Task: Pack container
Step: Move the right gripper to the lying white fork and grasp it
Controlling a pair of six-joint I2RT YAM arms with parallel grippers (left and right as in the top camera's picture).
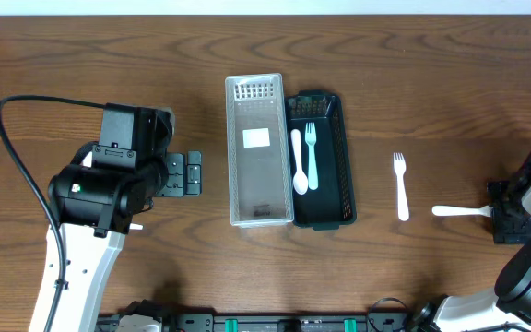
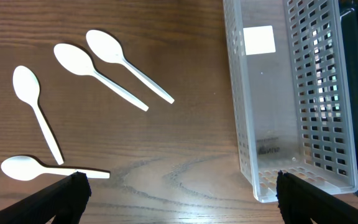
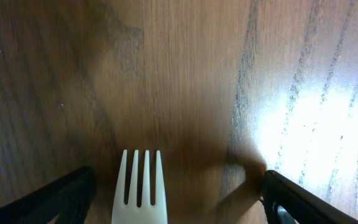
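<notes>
The right jaws stand wide with a white fork (image 3: 140,186) flat on the table (image 3: 185,74) between them, touching neither, tines pointing away. The left jaws gape wide too, four spoons (image 2: 73,58) lying just ahead.

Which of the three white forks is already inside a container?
The fork lying in the black basket beside a spoon; the middle fork and the far-right fork lie on the bare table.
</notes>
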